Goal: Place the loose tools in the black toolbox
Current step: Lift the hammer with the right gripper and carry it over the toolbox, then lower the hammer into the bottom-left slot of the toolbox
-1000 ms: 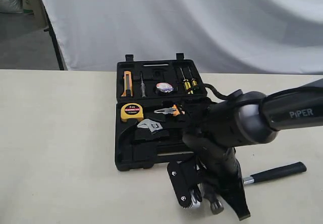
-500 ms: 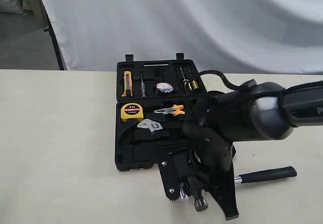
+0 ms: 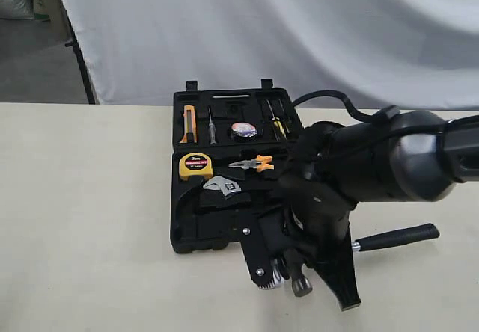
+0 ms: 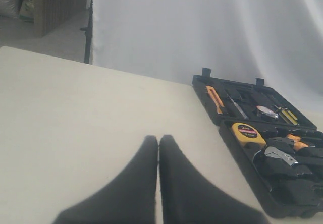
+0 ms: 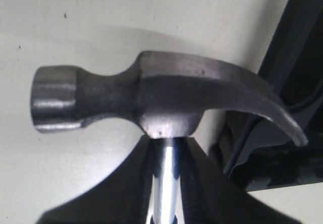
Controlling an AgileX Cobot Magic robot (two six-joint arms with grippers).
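The steel claw hammer (image 3: 389,238) is held just behind its head (image 5: 151,98) by my right gripper (image 3: 293,267), whose fingers (image 5: 202,183) are shut on the bright shaft. Its black handle points right over the table. The head hangs by the front edge of the open black toolbox (image 3: 179,238), whose edge (image 5: 282,148) shows beside the claw. The silver-headed wrench (image 3: 222,186) and the small tape roll (image 3: 243,129) lie in recesses of the case. My left gripper (image 4: 158,142) is shut on nothing above bare table, left of the toolbox (image 4: 229,151).
The yellow tape measure (image 3: 195,166) and orange-handled pliers (image 3: 254,164) sit in the case, with an orange knife (image 3: 188,123) and screwdrivers (image 3: 278,123) in the lid. A white cloth (image 3: 299,33) hangs behind the table.
My right gripper has carried the hammer left and closer to the toolbox's front edge. The handle end has followed leftward. The left gripper's motion cannot be told.
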